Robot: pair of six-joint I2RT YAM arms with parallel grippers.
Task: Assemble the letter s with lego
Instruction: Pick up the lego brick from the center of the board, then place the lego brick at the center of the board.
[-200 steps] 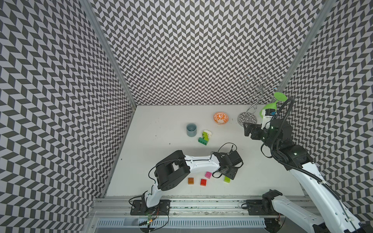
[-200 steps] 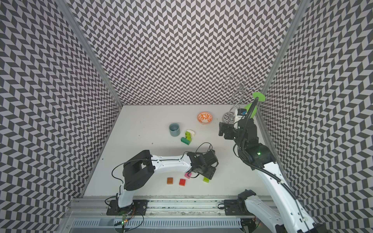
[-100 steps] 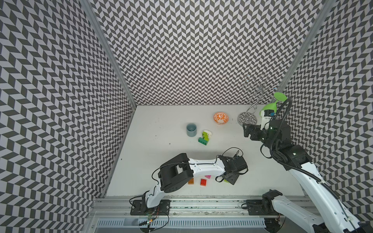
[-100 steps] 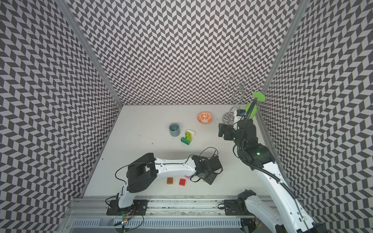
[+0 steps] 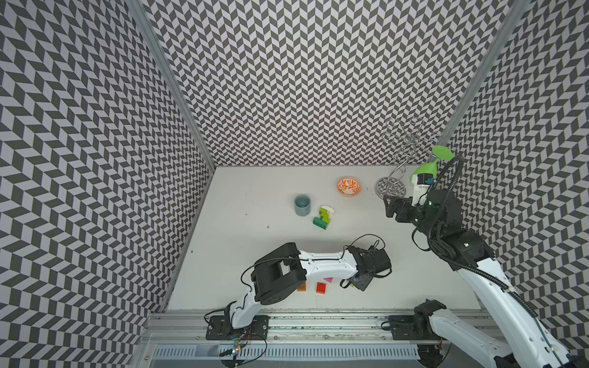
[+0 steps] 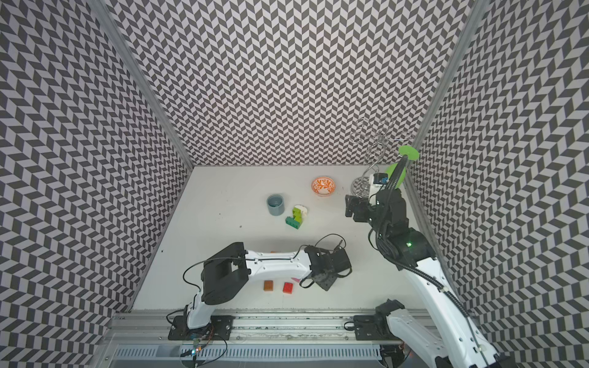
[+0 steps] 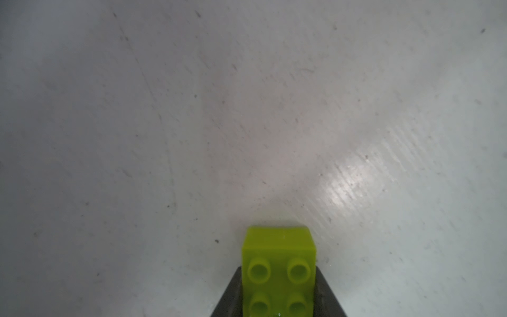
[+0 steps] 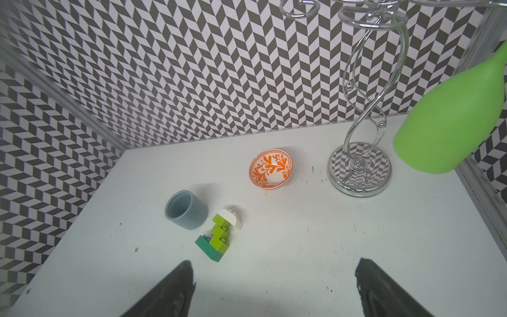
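Lego stack [image 5: 322,217] beside the cup [image 5: 302,205] is only partly an S, I reckon; the red brick [image 5: 321,287], orange brick [image 5: 301,287] and pink brick [image 5: 328,280] lie loose up front. My left gripper [image 5: 356,283], arm stretched low across, is clamped on a lime brick [image 7: 278,271]. Right gripper [image 8: 274,288] hovers raised, wide open, empty.

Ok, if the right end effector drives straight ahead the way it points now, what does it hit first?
The right end effector tilts down: probably bare table first, then the orange bowl; the lego stack sits off to the side. Depth unclear.
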